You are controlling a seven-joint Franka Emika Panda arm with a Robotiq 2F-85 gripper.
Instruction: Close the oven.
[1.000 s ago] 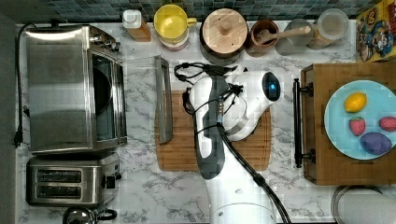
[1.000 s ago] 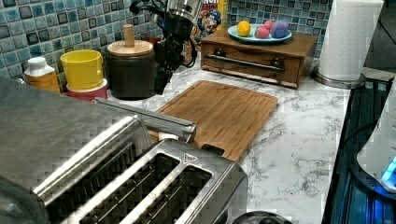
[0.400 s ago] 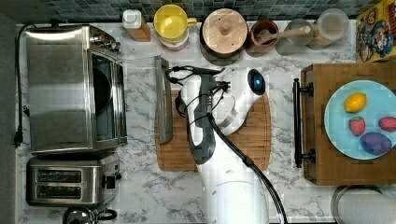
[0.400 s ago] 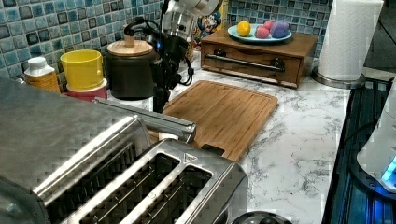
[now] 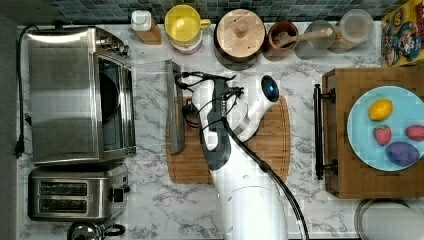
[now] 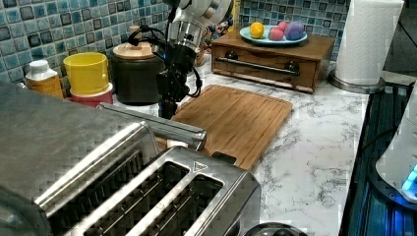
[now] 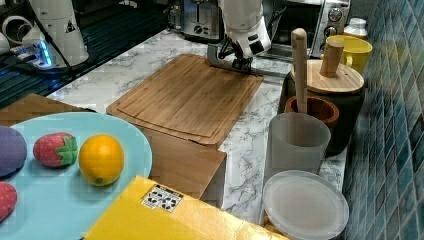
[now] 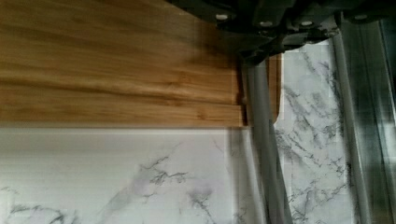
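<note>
1. Since the earlier frames the arm has swung toward the top view's left; the gripper (image 5: 186, 107) now sits right at the oven door's handle (image 5: 175, 107), where before it was a little to the handle's right.
2. The oven (image 5: 75, 95) stands at the top view's left end of the counter, above the two-slot toaster (image 5: 72, 194). Its glass door (image 5: 150, 107) is dropped flat and open, with the bar handle on the door's free edge overlapping the cutting board (image 5: 260, 145).
3. Key relation: the door and oven body lie toward the top view's left of the gripper. The handle's long axis runs top to bottom in the top view, across the push direction. The hinge is on the oven side, so I judge the door must be lifted up and over toward the cavity.
4. In the left view the gripper (image 6: 167, 109) hangs just beside or touching the handle (image 6: 162, 129); contact unclear.
5. Fingers: cannot tell whether apart or together.
6. The wrist view shows the bar (image 8: 266, 154) directly below the tool.
</note>
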